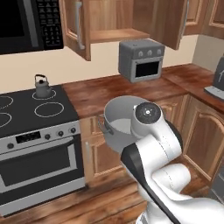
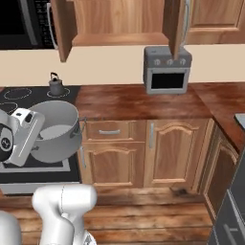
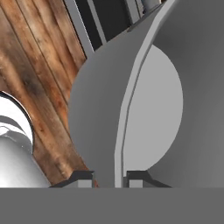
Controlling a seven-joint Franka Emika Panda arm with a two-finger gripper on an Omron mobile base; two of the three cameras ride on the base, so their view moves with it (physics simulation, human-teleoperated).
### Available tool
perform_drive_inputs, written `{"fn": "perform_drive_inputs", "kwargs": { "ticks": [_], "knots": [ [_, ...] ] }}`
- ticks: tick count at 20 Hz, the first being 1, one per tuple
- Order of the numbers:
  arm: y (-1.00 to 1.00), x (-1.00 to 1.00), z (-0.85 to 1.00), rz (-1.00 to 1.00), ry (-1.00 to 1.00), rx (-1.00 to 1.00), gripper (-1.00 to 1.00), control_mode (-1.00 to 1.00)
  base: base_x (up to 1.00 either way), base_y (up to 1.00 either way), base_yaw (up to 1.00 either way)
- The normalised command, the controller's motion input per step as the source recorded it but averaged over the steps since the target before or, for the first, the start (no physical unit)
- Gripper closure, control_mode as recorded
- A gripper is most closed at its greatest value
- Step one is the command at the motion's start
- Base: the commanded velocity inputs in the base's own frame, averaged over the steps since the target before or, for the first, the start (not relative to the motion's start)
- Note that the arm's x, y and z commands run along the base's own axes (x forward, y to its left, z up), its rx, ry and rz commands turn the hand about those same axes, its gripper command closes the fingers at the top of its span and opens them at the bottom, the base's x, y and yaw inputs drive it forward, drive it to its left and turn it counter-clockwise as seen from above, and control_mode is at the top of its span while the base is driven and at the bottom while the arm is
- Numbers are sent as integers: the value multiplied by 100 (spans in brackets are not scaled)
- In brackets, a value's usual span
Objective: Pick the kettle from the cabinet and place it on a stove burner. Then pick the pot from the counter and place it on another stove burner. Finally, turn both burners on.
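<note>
Pot held in the air beside the stove, kettle already on a burner.

From the left, the kettle [image 1: 42,86] stands upright on a rear burner [image 1: 44,93] of the black cooktop [image 1: 26,114], its spout pointing right. Right of the stove, the pot [image 1: 117,122] hangs tilted off the surface [image 1: 113,91], in front of the drawers, and its grey inside looks empty. The jaws [image 3: 111,179] are nearly closed, pinching the pot's thin rim, one finger [image 3: 81,179] outside the wall and the other inside. The hand view gives this grip and the wood floor [image 3: 35,87] under the pot; the base views hide the fingers behind the arm. The right base view sets the pot over the cooktop's near edge, probably a trick of angle. Further right, the cabinet [image 1: 111,26] stands open above a grey toaster oven [image 1: 141,60].
</note>
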Motion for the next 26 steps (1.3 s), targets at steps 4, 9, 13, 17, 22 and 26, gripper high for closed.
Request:
{"fn": "perform_drive_inputs", "kwargs": {
  "ticks": [4, 9, 13, 17, 22, 26],
  "knots": [
    [0, 0, 0, 0, 0, 0, 100, 100, 4, 80, -20],
    [0, 0, 0, 0, 0, 0, 100, 100, 16, 83, -21],
    [0, 0, 0, 0, 0, 0, 100, 100, 31, 78, -22],
    [0, 0, 0, 0, 0, 0, 100, 100, 35, 68, -19],
    [0, 0, 0, 0, 0, 0, 100, 100, 31, 69, -19],
    [0, 0, 0, 0, 0, 0, 100, 100, 28, 63, -18]
  ]
}}
